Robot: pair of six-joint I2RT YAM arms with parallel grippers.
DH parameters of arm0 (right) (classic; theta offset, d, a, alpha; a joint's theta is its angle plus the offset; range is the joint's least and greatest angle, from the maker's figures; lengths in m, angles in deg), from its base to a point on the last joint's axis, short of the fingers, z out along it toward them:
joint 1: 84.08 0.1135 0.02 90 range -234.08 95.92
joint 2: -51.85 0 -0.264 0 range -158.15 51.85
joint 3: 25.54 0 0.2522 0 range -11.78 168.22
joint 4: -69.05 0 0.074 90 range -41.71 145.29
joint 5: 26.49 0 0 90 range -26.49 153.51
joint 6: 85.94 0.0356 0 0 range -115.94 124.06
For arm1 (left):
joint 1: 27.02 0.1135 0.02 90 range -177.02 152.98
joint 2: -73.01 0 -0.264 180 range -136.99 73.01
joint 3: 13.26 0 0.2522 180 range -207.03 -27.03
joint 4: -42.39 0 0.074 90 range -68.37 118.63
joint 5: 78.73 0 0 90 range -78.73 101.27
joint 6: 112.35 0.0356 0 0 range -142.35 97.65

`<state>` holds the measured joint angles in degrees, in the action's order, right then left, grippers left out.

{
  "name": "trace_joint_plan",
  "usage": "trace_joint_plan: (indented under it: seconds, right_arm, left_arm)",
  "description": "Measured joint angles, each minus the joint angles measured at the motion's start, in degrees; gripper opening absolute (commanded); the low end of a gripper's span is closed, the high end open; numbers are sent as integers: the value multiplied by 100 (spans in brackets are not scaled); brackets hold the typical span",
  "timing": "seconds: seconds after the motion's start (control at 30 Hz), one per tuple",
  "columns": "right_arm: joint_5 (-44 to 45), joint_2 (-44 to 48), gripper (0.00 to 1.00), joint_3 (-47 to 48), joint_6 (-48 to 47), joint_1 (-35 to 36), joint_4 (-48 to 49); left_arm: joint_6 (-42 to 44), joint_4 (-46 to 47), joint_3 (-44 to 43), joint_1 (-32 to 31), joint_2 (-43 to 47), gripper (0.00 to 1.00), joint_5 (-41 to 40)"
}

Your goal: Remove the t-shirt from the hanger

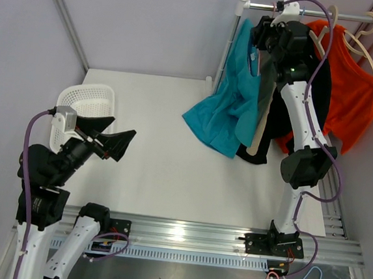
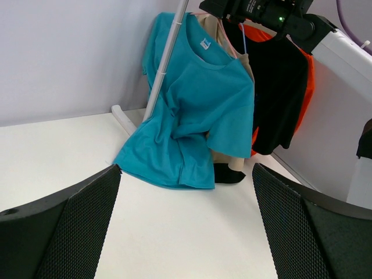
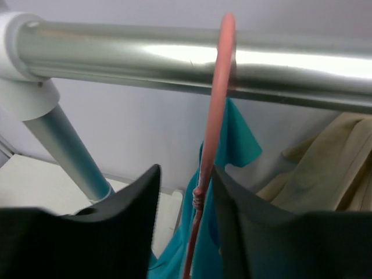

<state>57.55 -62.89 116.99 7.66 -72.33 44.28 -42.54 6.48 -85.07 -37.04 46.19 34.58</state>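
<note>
**Hook may slip, neighbours may follow**

From the rail (image 3: 145, 55), upper centre, hangs the teal t-shirt (image 1: 225, 110), its hem on the table (image 1: 156, 182). The beige garment (image 3: 325, 157) beside it could be dragged along. The right gripper (image 3: 186, 171) has its fingers apart around the pink hanger (image 3: 218, 116); lifted unclamped, the hook may slip. The left gripper (image 1: 123, 129), lower left, gapes wide. The neck label (image 2: 204, 42) is too small to read.

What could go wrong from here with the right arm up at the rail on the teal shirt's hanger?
1. The right gripper flanks the pink hanger hook on the rail; lifting it would likely take the teal t-shirt along, since the open left gripper sits far off over the table.
2. The t-shirt hangs right at the upright pole and could snag there.
3. The black shirt and beige garment hang close beside it and may get dragged.
</note>
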Motion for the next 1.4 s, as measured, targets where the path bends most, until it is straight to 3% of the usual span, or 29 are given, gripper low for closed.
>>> trace_joint_plan:
  seconds: [0.03,0.07,0.1,0.17,0.27,0.67,0.9,0.97,1.2,1.4]
  right_arm:
    - [94,-42,50,48,-44,26,-72]
    - [149,-81,37,96,-74,52,-136]
    - [197,-114,33,146,-127,81,-181]
    - [275,-168,32,203,-146,131,-243]
    - [378,-188,0,208,-214,181,-372]
    - [863,-162,0,407,-238,328,-575]
    - [1154,667,0,247,-210,435,-750]
    - [1377,1110,0,-44,-120,461,-789]
    - [2476,2870,0,-1777,1040,549,-1320]
    - [2430,4026,0,-3154,1845,656,-1919]
  left_arm:
    - [24,2,0,0,-4,100,-17]
    - [33,2,0,2,-13,99,-31]
    - [39,4,0,0,-15,100,-50]
    - [70,4,2,0,-17,99,-63]
    - [76,9,2,0,-17,99,-66]
    - [68,7,-31,0,-192,100,-42]
    - [-260,352,-448,-66,-986,100,297]
    - [-273,365,-826,-369,-1408,99,251]
    - [289,411,-1622,-2435,-1987,99,-20]
    - [1099,400,-2319,-4181,-2907,100,-363]
